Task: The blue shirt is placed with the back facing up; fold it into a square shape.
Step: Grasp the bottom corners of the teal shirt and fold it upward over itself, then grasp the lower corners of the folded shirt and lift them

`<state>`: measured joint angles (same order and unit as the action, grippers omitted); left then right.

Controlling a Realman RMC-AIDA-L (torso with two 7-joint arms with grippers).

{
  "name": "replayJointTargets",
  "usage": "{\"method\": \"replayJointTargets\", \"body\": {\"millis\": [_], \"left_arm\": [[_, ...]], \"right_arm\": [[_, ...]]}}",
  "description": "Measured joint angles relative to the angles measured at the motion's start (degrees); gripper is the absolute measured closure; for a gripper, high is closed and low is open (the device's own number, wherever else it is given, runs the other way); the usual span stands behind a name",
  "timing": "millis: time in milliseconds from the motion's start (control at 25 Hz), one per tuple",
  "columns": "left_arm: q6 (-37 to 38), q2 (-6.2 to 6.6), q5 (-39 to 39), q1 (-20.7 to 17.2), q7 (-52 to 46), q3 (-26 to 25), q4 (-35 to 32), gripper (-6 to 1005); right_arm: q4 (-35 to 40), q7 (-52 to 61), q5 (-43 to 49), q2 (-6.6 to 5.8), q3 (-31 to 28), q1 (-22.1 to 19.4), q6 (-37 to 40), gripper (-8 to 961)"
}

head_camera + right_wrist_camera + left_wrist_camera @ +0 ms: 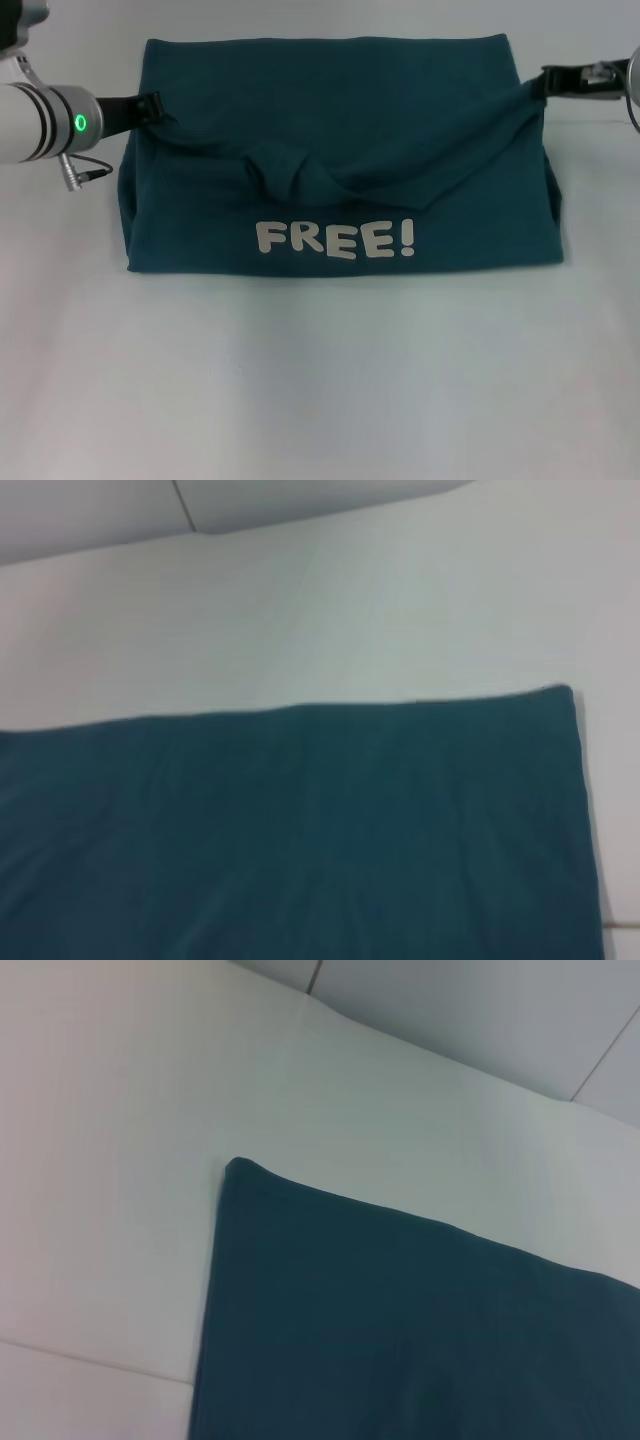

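Note:
The blue shirt (340,190) lies across the far half of the white table, folded into a wide band. White "FREE!" lettering (335,240) faces up near its front edge. My left gripper (152,104) pinches the fabric at the shirt's left side. At the right side, my right gripper (545,80) holds the fabric, both a little above the table. Between them the held layer hangs in a sagging fold with a bunched knot (285,170) at the middle. Each wrist view shows only a flat far corner of the shirt (400,1330) (300,830).
The bare white tabletop (320,380) stretches in front of the shirt to the near edge. A thin cable (85,172) hangs under my left forearm. Seams of the table and a back panel (480,1020) show beyond the shirt's far edge.

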<state>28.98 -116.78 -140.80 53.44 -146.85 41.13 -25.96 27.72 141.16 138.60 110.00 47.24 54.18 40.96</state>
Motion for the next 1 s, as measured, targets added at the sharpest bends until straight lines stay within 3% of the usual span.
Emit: {"method": "replayJointTargets", "body": {"millis": [320,480,600,640,760,880,1000], "left_arm": [[-1.5,-0.89,0.0,-0.9,-0.3,0.1,0.2,909],[-0.5,-0.94,0.2,-2.7,-2.6,-0.3,-1.4,659],[3.1,-1.34,1.1,-6.1,-6.1,-0.4,-6.3,513],[5.0,-1.51,2.5,-7.7,-6.6,-0.3,-8.6,464],[14.3,-1.78,11.0,-13.9,-3.7,-0.3,-15.2,440],[25.7,-1.42,20.6,-19.0,4.4,-2.1,-17.1,416],[34.0,-1.23,23.5,-21.9,7.7,-7.0,-16.5,392]], "right_arm": [[-2.0,0.1,0.5,-0.54,0.4,-0.4,-1.5,815],[-1.8,0.2,0.2,-0.98,-0.4,-0.8,-0.8,656],[0.5,-0.6,-1.2,-1.21,-3.6,-2.3,4.0,535],[1.9,-1.4,-2.8,-1.25,-5.1,-3.4,7.2,493],[5.6,-4.8,-10.7,-1.23,-8.3,-8.3,18.0,369],[6.8,-8.0,-19.7,-0.81,-9.9,-14.7,27.2,369],[6.2,-10.9,-26.5,-0.49,-10.9,-21.1,33.2,368]]}}
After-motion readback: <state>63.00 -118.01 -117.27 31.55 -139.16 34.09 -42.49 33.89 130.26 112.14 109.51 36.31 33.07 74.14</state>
